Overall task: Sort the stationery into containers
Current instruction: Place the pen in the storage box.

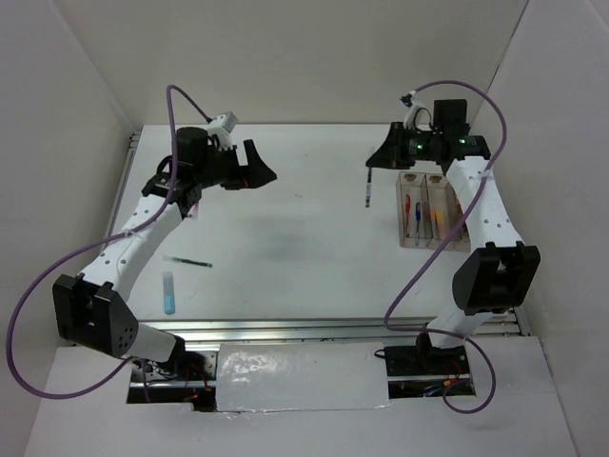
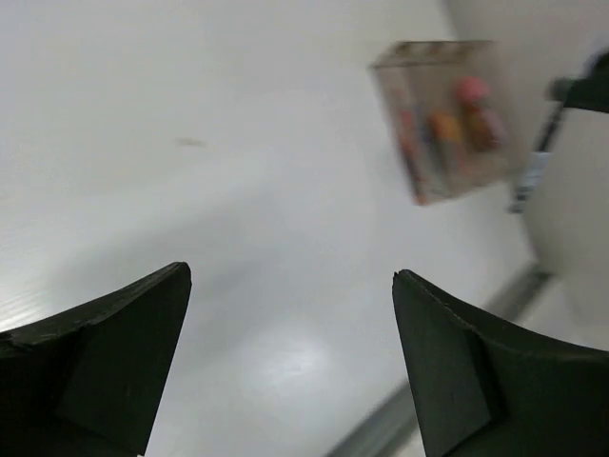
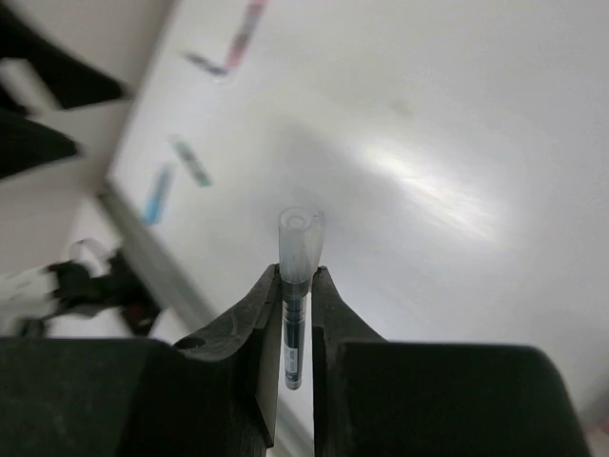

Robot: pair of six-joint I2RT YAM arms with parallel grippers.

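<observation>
While a pen (image 1: 368, 190) hangs near the containers (image 1: 401, 211), a marker (image 1: 168, 293) lies apart.

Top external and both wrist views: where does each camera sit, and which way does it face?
Top external: above, behind the bases, looking down on the table; left arm and right arm show.
Left wrist: behind the open left gripper, facing the containers.
Right wrist: behind the right gripper, shut on a pen, facing the table.
Shared: top external and left wrist show the containers.
</observation>
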